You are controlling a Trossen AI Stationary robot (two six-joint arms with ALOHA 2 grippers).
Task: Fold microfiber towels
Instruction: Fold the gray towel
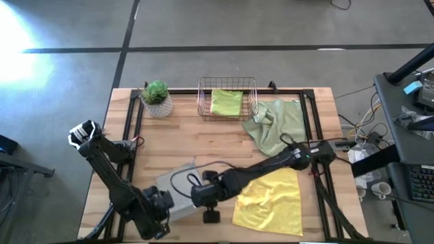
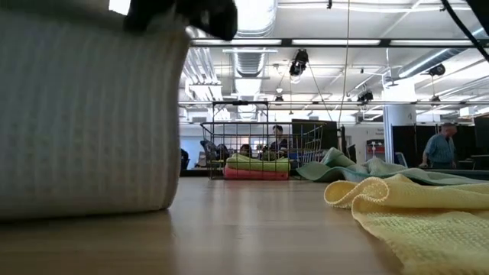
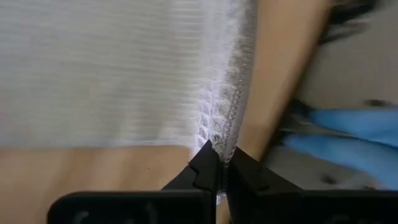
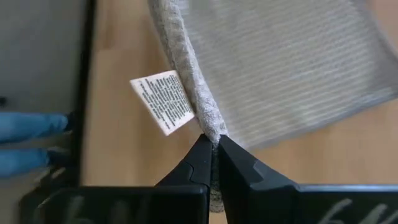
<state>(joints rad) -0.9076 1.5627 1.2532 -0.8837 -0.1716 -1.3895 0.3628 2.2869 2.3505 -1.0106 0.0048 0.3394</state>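
You have the grey towel at the table's near edge, pinched on two sides at once. The left gripper has its fingers pressed together on one hemmed edge, the right gripper likewise on the edge by the care label. From each pair of fingers the cloth runs away forward, and its long side seems to lie roughly along the line between the two grippers. Both arms are equally close, since both already grip it, so the coming fold looks to turn on carrying the two edges together.

The yellow towel lies spread out, slightly wrinkled, partly under the right arm. The sage towel is heaped by the basket, which holds the lime towel on a pink one (the pink shows only from table height).

From above, the arms cover most of the grey towel, so you cannot judge its fold lines or far corners. The low view is half filled by grey cloth, and neither wrist view shows the towel's whole outline.
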